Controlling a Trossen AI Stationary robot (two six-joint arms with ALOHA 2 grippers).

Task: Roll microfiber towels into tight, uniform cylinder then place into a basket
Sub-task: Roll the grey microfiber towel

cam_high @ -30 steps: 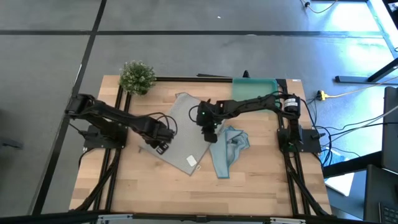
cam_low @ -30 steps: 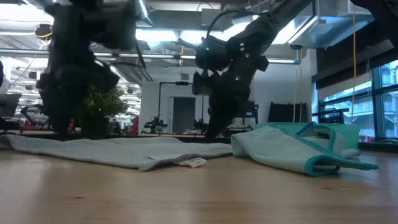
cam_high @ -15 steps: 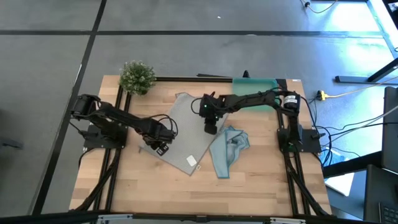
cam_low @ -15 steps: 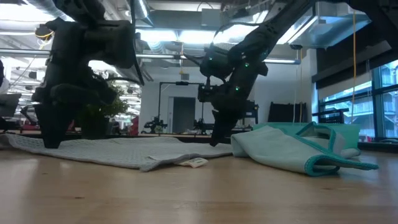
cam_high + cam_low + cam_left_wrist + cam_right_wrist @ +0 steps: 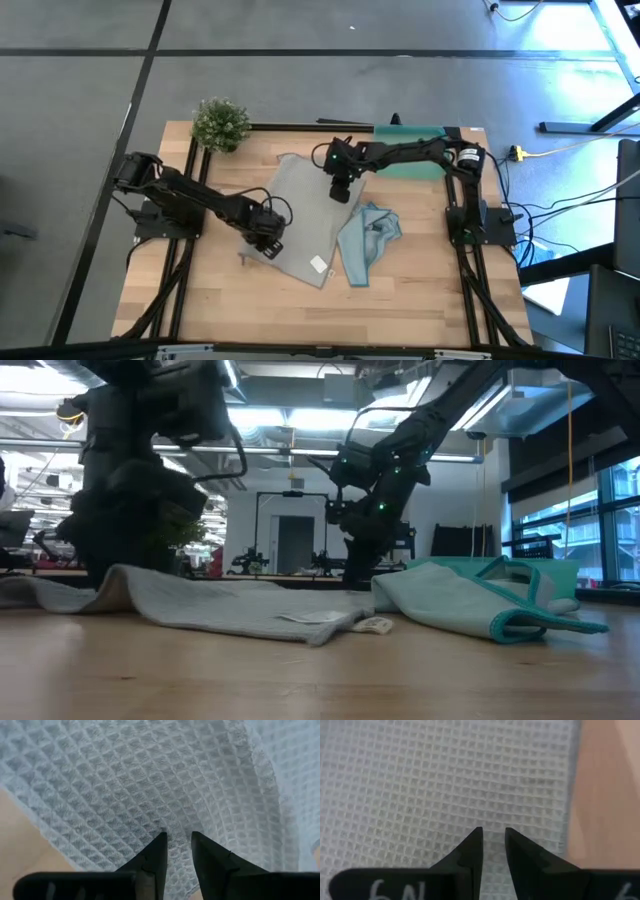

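The pale grey waffle towel (image 5: 300,215) lies spread on the wooden table, with a small white tag (image 5: 318,265) near its near corner. My left gripper (image 5: 268,240) is part open on its near-left part. My right gripper (image 5: 340,190) is part open on it close to its right edge. The light blue towel (image 5: 365,240) lies crumpled on the table just right of the grey one, untouched. The teal basket (image 5: 415,150) stands at the far right edge, partly hidden by my right arm. My left gripper presses its part-open fingertips on the grey towel (image 5: 175,827), pointing down from above. The cloth rises in a low hump (image 5: 125,575) at the fingers; the rest lies on the table. My right gripper has its fingertips on the grey towel (image 5: 493,822) a little inside its right edge (image 5: 568,795), pointing down from above. The gap between them is narrow. The cloth lies flat on the table there; how much sits between the tips I cannot tell.
A small green potted plant (image 5: 220,122) stands at the far left corner. Bare wood (image 5: 300,315) runs along the near edge. The black frame rails (image 5: 180,290) run down both sides of the table.
My left gripper has gone toward the near and right edges, dragging the grey towel's near-left part, which now humps up. My right gripper has gone toward the far edge along the towel's right side. The towel's near corner and tag have slid right and nearer.
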